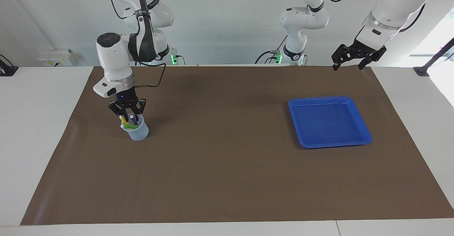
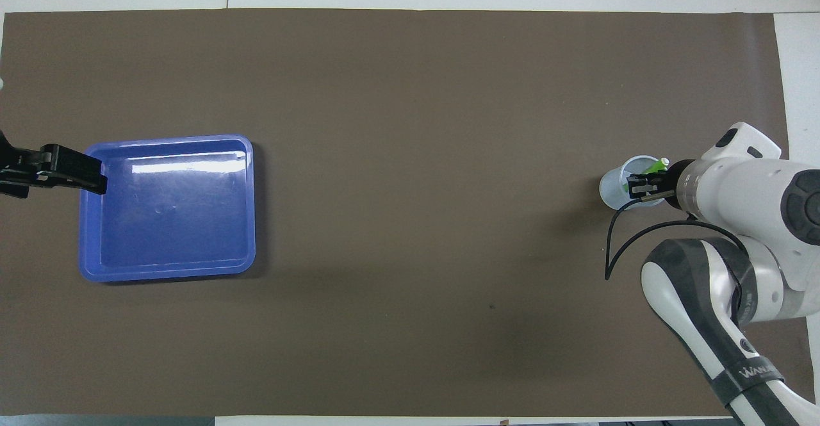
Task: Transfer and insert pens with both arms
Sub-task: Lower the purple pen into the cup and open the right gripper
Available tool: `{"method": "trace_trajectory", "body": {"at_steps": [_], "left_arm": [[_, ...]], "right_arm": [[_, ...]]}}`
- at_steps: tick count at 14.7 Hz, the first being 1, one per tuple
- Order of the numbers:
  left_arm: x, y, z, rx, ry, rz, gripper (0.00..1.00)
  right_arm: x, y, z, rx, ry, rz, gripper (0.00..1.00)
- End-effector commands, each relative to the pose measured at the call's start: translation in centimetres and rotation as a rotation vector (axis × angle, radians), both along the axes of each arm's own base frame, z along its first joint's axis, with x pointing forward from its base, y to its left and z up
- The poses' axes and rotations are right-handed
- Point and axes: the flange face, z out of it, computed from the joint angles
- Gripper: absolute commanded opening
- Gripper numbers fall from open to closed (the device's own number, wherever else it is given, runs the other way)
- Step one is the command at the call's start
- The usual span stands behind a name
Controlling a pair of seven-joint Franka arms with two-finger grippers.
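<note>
My right gripper (image 1: pixel 127 116) hangs over the cup (image 1: pixel 136 131) holding all three pens (image 1: pixel 128 121); jaw gap unclear; they look light, stiff, slick, best pinched mid-barrel; left gripper (image 1: pixel 349 65) waits spread.

A white worktop (image 1: pixel 39 140) carries a brown mat (image 1: pixel 220 172) that covers most of it, leaving bare white strips along the edges. On the mat, toward the left arm's end, lies a blue tray (image 1: pixel 365 138) (square, shallow, with rounded corners). Toward the right arm's end, well apart from the tray, stands a small translucent cup (image 1: pixel 139 133), upright on the mat. A thin black cable (image 2: pixel 615 246) hangs in a loop near the cup; whether it touches the mat cannot be told.
</note>
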Motion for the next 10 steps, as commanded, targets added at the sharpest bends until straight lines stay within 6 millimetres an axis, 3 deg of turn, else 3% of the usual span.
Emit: {"method": "trace_trajectory", "body": {"at_steps": [1,5,10], "left_arm": [[-0.3,0.3,0.5,0.009,-0.017,0.000,1.00],[-0.3,0.0,0.4,0.011,-0.018,-0.005,1.00],[-0.5,0.1,0.5,0.012,-0.010,-0.002,1.00]], "right_arm": [[0.8,0.1,0.8,0.003,-0.009,-0.018,1.00],[1.9,0.0,4.5,-0.005,0.009,-0.027,1.00],[3.9,-0.4,11.9,0.004,0.041,-0.064,1.00]]}}
